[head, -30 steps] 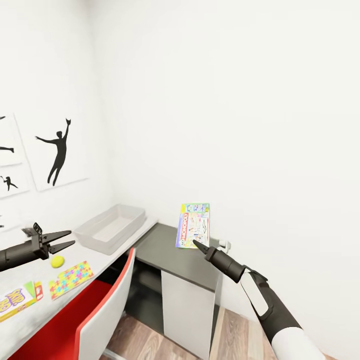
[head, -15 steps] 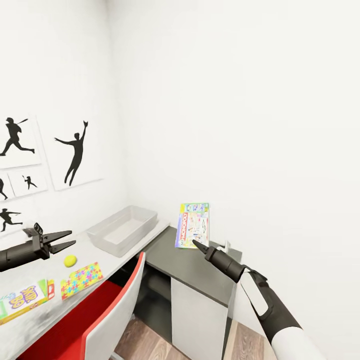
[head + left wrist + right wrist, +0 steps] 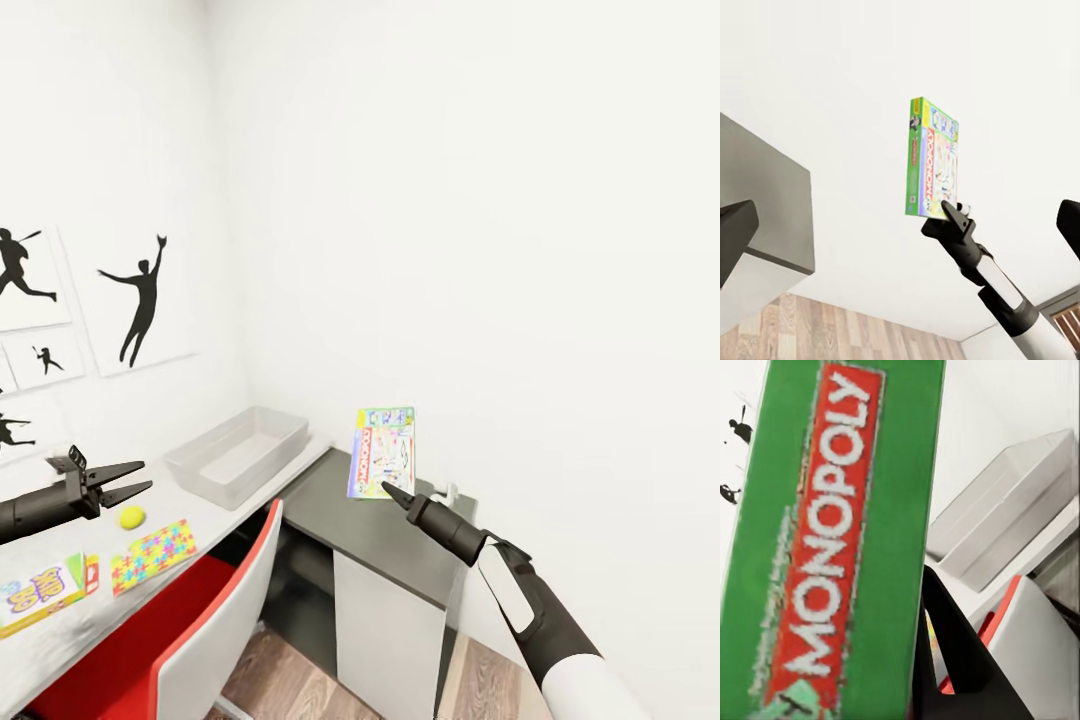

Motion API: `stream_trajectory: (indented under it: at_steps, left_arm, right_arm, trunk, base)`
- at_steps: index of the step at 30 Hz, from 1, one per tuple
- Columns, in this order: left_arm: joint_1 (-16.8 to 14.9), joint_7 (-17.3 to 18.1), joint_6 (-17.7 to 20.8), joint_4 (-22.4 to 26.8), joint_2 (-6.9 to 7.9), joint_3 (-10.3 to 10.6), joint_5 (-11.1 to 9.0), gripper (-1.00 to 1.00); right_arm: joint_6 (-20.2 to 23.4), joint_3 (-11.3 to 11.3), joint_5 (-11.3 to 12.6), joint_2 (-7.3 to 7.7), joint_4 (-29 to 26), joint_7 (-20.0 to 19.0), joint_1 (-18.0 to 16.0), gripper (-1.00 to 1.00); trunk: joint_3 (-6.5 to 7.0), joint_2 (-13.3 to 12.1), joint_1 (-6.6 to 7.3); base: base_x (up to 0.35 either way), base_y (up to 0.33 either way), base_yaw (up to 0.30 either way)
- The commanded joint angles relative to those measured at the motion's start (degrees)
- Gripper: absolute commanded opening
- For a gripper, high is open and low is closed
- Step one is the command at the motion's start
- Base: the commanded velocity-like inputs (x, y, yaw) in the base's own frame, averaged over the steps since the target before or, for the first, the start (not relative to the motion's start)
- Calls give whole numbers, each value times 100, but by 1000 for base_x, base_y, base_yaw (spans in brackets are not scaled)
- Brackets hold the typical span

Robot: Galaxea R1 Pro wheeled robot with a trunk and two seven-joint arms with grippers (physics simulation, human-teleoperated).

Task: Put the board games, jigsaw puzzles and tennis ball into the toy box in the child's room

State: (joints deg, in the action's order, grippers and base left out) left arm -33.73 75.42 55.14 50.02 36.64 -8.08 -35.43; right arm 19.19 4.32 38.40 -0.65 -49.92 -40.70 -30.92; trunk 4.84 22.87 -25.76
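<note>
We hold the green board game (image 3: 383, 453) upright in our right gripper (image 3: 389, 490), the fingers clamped on its lower edge, and it hangs in the air above the lower dark-grey section of the table (image 3: 380, 525); the right wrist view shows its green face lettered MONOPOLY (image 3: 832, 540) with the toy box (image 3: 1009, 510) beyond it. So the step in hand, as we judge it, is carrying this game to the toy box (image 3: 240, 455), which sits at the far end of the light-grey top near the wall corner and looks empty. Our left gripper (image 3: 128, 479) hovers over the table with its fingers apart and nothing between them, just above the tennis ball (image 3: 132, 516). A jigsaw puzzle (image 3: 152, 555) lies near the ball, and the SKIP-BO game (image 3: 40, 592) lies further along toward us. Next we need to swing the right arm leftward over the red chair (image 3: 200, 630), tip the box flat above the bin, and only then release.
</note>
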Motion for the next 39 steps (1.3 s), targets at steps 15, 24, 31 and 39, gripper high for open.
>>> stream_trajectory:
  at_steps: [15,24,31,39]
  left_arm:
    - [-2,5,50,-1,-4,8,-17,100]
    - [-2,7,50,-1,-8,6,-17,100]
    - [-2,8,50,-1,-8,4,-17,100]
    - [-2,8,50,-1,-8,0,-17,100]
  right_arm:
    - [49,7,72,-5,-1,102,-2,-100]
    - [37,2,72,1,-1,93,-2,-100]
    - [39,7,72,-3,-1,97,-2,-100]
    - [35,7,72,-5,-1,97,-2,-100]
  trunk:
    - [-144,5,-2]
    - [-228,5,-2]
    - [-249,5,-2]
    - [-240,5,-2]
  base:
    - [28,-77,0]
    - [100,-2,0]
    - [50,0,27]
    - [3,0,221]
